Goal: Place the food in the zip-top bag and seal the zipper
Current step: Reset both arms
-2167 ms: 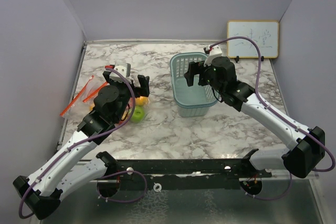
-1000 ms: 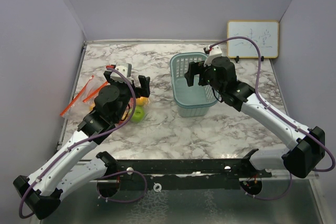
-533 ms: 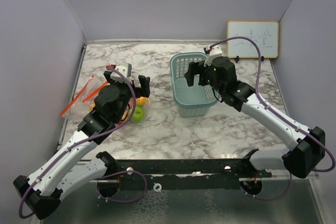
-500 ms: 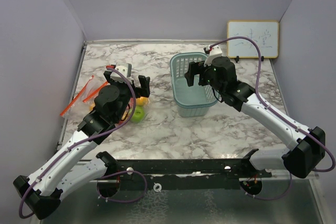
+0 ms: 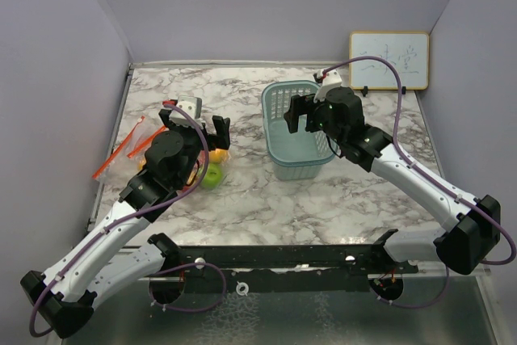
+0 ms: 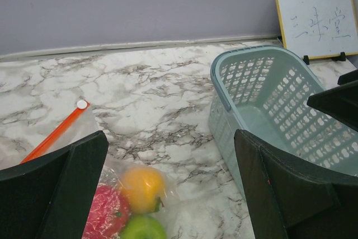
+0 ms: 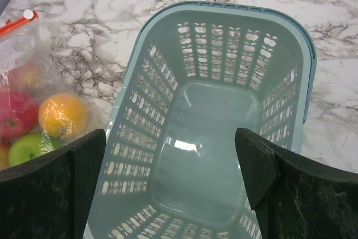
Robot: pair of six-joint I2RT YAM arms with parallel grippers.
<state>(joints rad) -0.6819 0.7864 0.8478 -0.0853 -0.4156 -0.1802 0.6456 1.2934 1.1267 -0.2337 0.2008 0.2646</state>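
Red, orange, green glossy fruits [image 7: 62,115] | bunched inside clear zip-top bag [image 7: 19,40]

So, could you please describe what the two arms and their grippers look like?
The left arm and right arm have white links with black joints and bases, each trailed by a thin purple cable. The left gripper and right gripper are black, with broad, wedge-shaped dark fingers.

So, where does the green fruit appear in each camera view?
Top view: green fruit, left of centre.
Left wrist: green fruit, bottom edge, below the orange fruit.
Right wrist: green fruit, lower left edge, inside the clear bag.
Shared landmark: the basket, to its right in every view.
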